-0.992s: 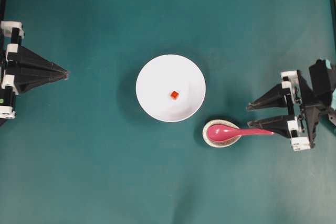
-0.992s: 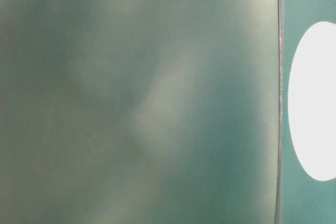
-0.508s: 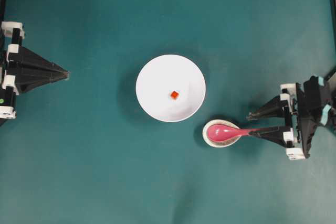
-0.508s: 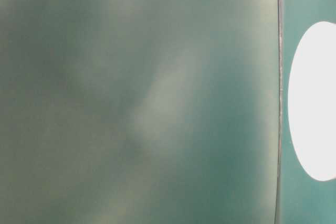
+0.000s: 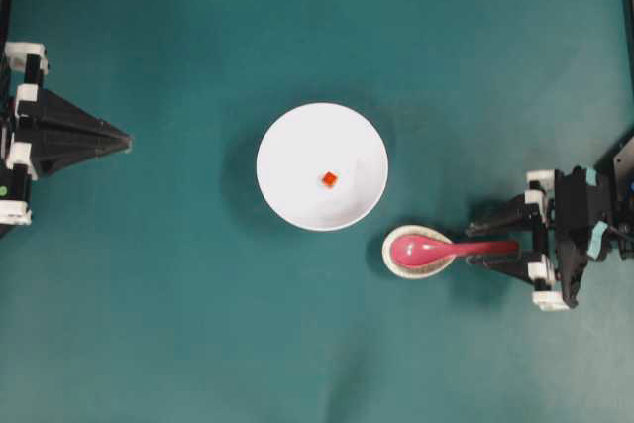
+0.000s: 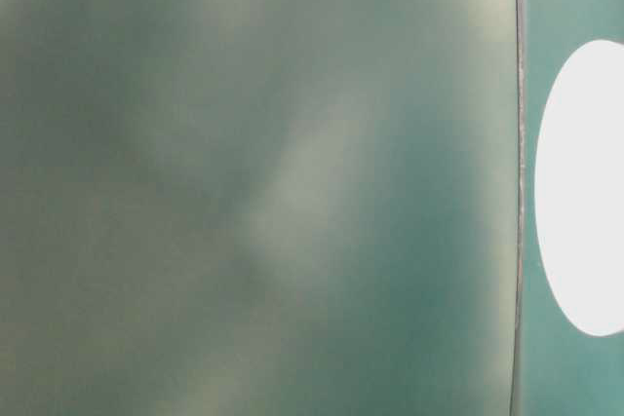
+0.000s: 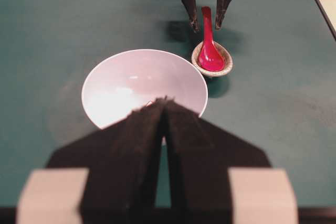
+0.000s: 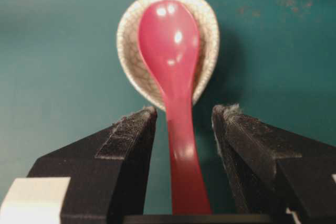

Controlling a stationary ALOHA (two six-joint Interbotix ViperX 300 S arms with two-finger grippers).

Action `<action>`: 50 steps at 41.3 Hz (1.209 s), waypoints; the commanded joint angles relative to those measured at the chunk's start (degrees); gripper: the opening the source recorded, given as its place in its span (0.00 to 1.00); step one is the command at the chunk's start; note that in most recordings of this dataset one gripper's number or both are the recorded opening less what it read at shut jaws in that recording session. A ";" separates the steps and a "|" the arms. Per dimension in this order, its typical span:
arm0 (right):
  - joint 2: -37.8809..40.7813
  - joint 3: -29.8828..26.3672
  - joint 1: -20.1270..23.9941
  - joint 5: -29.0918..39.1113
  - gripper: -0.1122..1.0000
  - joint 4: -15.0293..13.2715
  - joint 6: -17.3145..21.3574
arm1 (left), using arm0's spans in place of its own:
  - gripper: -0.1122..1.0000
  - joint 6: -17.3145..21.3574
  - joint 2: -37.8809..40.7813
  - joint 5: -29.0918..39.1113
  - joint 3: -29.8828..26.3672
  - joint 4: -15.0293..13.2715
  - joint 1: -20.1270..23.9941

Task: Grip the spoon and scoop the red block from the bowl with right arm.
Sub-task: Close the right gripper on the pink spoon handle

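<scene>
My right gripper point(image 8: 181, 124), jaws spread, straddles the handle of the spoon point(image 8: 176, 77) near the table's right edge; nothing gripped yet. The red block point(image 5: 329, 179) lies unscooped in the central bowl point(image 5: 287, 195).

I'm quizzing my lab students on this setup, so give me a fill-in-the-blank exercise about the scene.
1. The red block lies inside the white ____.
2. The spoon has its scoop resting in a small speckled ____.
3. The right pincer has its jaws open on either side of the spoon's ____.

Missing words: bowl; dish; handle
</scene>
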 commanded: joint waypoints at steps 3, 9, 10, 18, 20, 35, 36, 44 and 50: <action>-0.26 -0.09 0.26 -0.09 0.58 0.00 -0.53 | 0.10 -0.09 0.44 -0.35 -1.58 0.09 -0.09; -0.35 -0.44 0.26 1.76 0.58 0.00 -2.81 | 0.10 -0.09 0.44 -0.26 -1.58 0.00 -0.09; -0.35 -0.53 0.26 2.02 0.58 0.00 -3.16 | 0.10 -0.09 0.44 -0.26 -1.58 0.09 -0.09; -0.26 -0.70 0.26 2.72 0.57 0.00 -5.01 | 0.10 -0.09 0.44 -0.26 -1.58 0.09 0.00; -0.35 -0.79 0.26 2.72 0.57 -0.09 -5.19 | 0.10 -0.09 0.44 -0.26 -1.58 0.00 -0.09; -0.35 -0.79 0.26 2.64 0.57 -0.26 -6.50 | 0.10 -0.09 0.53 -0.26 -1.58 0.09 -0.09; -0.35 -0.79 0.26 2.55 0.57 -0.26 -6.68 | 0.10 -0.09 0.44 -0.26 -1.58 0.09 -0.09; -0.35 -1.05 0.26 2.55 0.55 -0.26 -7.38 | 0.10 -0.09 0.44 -0.26 -1.58 0.09 -0.09; -0.35 -0.97 0.26 2.55 0.49 -0.26 -7.56 | 0.10 -0.18 0.44 -0.26 -1.58 0.09 -0.09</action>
